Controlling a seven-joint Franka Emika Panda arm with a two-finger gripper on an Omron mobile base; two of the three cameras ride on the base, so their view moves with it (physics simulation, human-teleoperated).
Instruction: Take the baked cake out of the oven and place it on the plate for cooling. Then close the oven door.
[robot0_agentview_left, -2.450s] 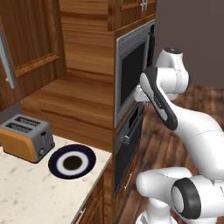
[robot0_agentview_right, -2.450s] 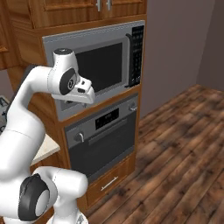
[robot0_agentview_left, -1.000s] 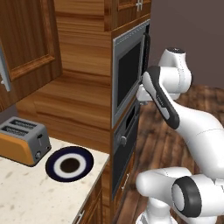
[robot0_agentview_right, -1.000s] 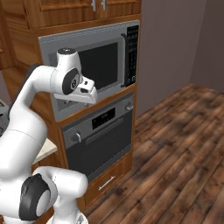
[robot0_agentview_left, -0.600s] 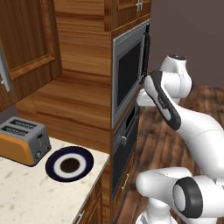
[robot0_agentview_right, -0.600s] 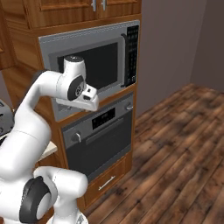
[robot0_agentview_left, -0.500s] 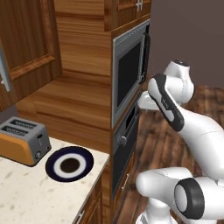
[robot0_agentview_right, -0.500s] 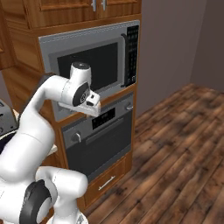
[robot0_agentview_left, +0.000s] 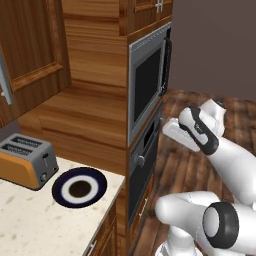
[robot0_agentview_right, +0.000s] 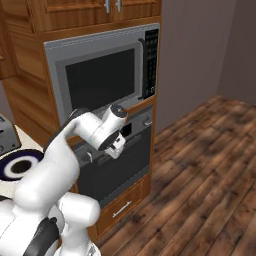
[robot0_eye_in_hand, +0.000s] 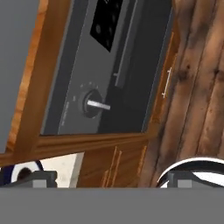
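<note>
The step in hand was the approach to the oven door (robot0_agentview_right: 112, 167), which was shut; no part of the task had yet been completed. The oven (robot0_agentview_left: 145, 160) sat in the wooden cabinet column directly beneath the microwave (robot0_agentview_right: 102, 75), with its round knob (robot0_eye_in_hand: 92, 104) and bar handle (robot0_eye_in_hand: 126, 46) facing the robot. The baked cake was presumably inside, behind the closed door, and could not be seen. The plate (robot0_agentview_left: 80, 187) lay bare on the counter (robot0_agentview_left: 30, 220) just beside the toaster (robot0_agentview_left: 25, 160) and to the left of the oven column. The next move called for the gripper (robot0_agentview_right: 116, 146) to be brought onto the bar handle, closed around it, and drawn outward and down so that the drop-down door swung open. The arm was folded at the elbow, with the forearm reaching toward the oven front and the hand held at the height of the control panel, near the door but apart from it. The hand was rolled, so that in the hand view the oven front ran diagonally. The state of the jaws could not be determined; they appeared to carry nothing.
</note>
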